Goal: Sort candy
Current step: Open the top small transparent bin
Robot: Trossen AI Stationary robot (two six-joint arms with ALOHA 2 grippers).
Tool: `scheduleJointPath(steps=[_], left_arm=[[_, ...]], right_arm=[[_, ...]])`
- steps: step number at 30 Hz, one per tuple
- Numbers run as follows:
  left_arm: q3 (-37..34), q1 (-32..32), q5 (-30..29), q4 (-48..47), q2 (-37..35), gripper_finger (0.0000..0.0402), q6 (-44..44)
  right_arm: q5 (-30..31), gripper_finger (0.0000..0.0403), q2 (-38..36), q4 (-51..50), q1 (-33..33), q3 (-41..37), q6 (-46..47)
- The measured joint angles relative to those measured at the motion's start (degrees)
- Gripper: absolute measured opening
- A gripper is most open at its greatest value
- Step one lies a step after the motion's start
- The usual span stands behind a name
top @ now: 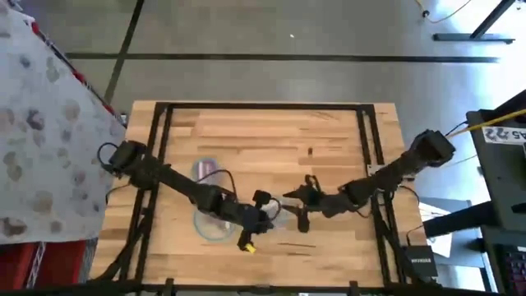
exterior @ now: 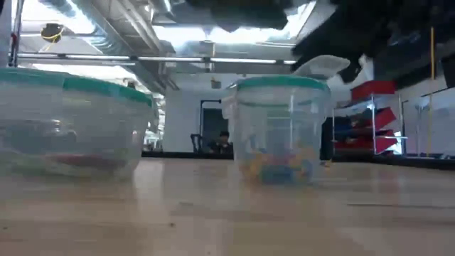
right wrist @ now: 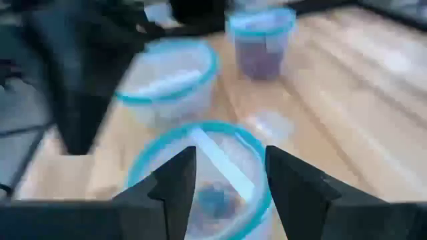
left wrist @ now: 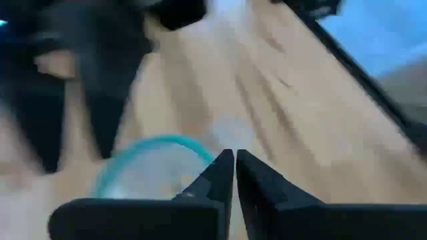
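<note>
- High view: both arms meet low-centre of the frame. The left hand (top: 265, 215) sits by a clear bowl (top: 215, 224), and a yellow bit (top: 246, 244) shows at its fingertips. The right hand (top: 297, 201) is right next door.
- Low view: the tall tub (exterior: 283, 128) in the middle already holds colourful candy (exterior: 279, 169), and the wide bowl (exterior: 71, 124) at left has some reddish pieces, so I'd guess sorting's well underway.
- Left wrist view: fingers pressed together, nothing visibly pinched, over a teal-rimmed bowl (left wrist: 153, 170).
- Right wrist view: fingers spread, empty, over a bowl (right wrist: 207, 180) with a dark sweet (right wrist: 215, 199) inside. The far tub (right wrist: 261, 41) is full of purple candy.
</note>
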Motion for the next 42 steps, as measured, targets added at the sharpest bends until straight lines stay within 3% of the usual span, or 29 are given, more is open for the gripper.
scheduleJointPath(steps=[9,15,21,25,27,31,36,42], left_arm=[[0.19,0.29,-9.09,-5.21,1.98,0.0003,0.59],[0.06,0.65,-17.16,-9.47,1.16,0.0003,0.61],[0.10,0.02,-17.80,-8.38,-0.43,0.0003,0.73],[0.91,-0.94,-17.80,-5.26,-0.43,0.0003,2.79],[1.22,-1.14,-16.97,-1.88,-0.49,0.0003,4.48],[1.22,0.37,-8.11,5.36,-0.12,0.0003,5.50],[1.28,3.37,-1.84,7.22,3.11,0.0003,5.38],[1.22,3.79,2.37,7.08,5.61,0.0003,5.38]], right_arm=[[-3.58,0.0166,2.95,-13.98,1.75,6.88,0.37],[-3.98,0.0165,3.03,-13.85,6.30,11.59,0.42],[-1.39,0.0165,2.05,-19.90,10.52,16.10,0.69],[-6.06,0.0165,2.40,-19.57,14.79,14.96,3.79],[-8.68,0.0165,3.62,-17.02,17.36,14.68,7.14],[-7.93,0.0165,8.04,-16.92,20.85,14.29,14.28],[2.48,0.0165,10.75,-22.42,21.14,14.27,18.36],[10.84,0.0165,6.66,-35.54,20.68,14.33,22.30]])
